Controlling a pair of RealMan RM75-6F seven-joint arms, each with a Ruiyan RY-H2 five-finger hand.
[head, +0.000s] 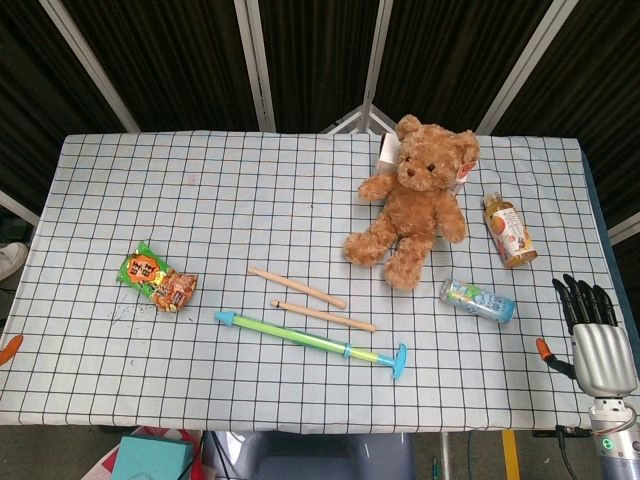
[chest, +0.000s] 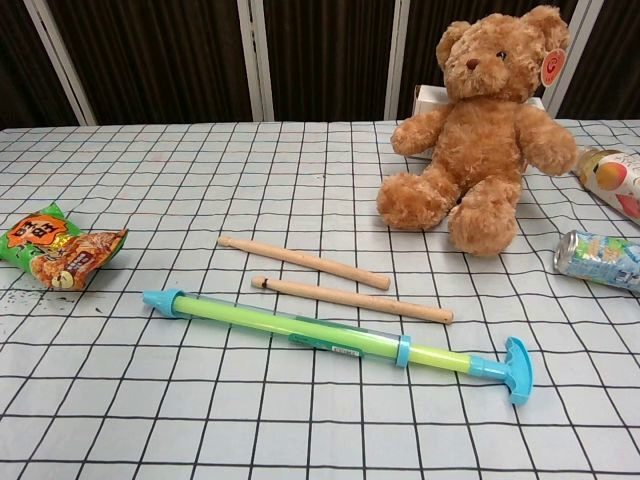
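Beside the lying drink can (head: 478, 300), its label writing unreadable, right hand (head: 597, 340) empty, fingers apart.

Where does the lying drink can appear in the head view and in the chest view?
Head view: the drink can lies low right, between the teddy bear and the right hand.
Chest view: the can lies at the right edge, cut off by the frame.
Shared landmark: the teddy bear, to the can's upper left in both views.
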